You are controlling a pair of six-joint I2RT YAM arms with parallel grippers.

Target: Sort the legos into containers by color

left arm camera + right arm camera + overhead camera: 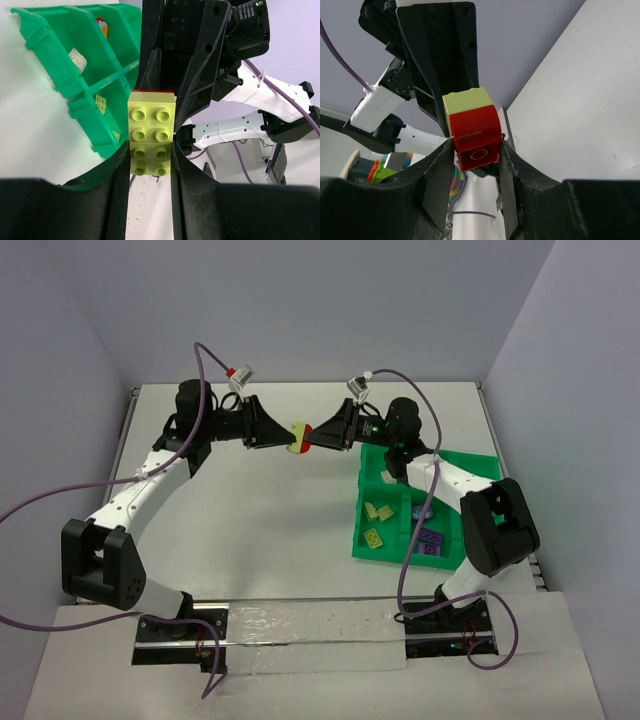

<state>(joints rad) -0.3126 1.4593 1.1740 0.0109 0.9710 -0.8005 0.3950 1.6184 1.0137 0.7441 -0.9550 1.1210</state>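
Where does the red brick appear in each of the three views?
Top view: the red brick is in the upper middle, just right of the yellow-green brick.
Left wrist: the red brick shows only as a thin strip at the centre, behind the yellow-green brick.
Right wrist: the red brick is large at the centre, in front of the yellow-green brick.
Shared landmark: the yellow-green brick joined to it.

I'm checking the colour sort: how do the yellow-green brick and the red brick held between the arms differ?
The yellow-green brick sits in the left fingers; the red brick sits in the right fingers. The yellow-green brick shows eight studs in the left wrist view; the red brick shows one round socket in the right wrist view. Both are stuck together, held in mid-air.
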